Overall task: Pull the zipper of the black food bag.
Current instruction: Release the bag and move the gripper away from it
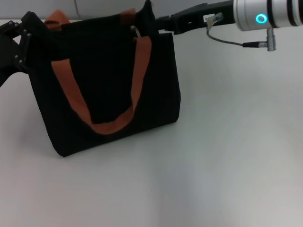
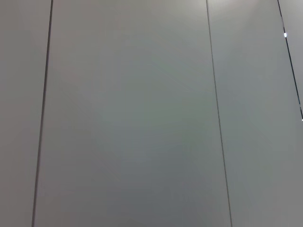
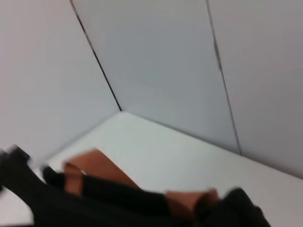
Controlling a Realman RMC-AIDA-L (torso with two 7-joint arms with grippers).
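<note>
Head view showed the black food bag (image 1: 109,90) standing upright on the white table (image 1: 227,165), toward my left side, its orange-brown handles (image 1: 137,80) draped down the near face. My right gripper (image 1: 150,18) reached in from the right to the bag's top right corner, where a small silver glint — the zipper (image 1: 136,30), I judged — sat just beside it; whether my fingers were closed on it I could not tell, black against black. My left gripper (image 1: 21,45) sat against the bag's top left corner, its grip equally unclear. Left wrist view showed only a grey panelled wall (image 2: 142,118). Right wrist view caught the bag's top edge (image 3: 118,198) and handle webbing (image 3: 92,170) low in frame, blurred. Soft fabric would sag and drag — I judged the tab small and slippery, best pinched flat while the far corner was braced.
</note>
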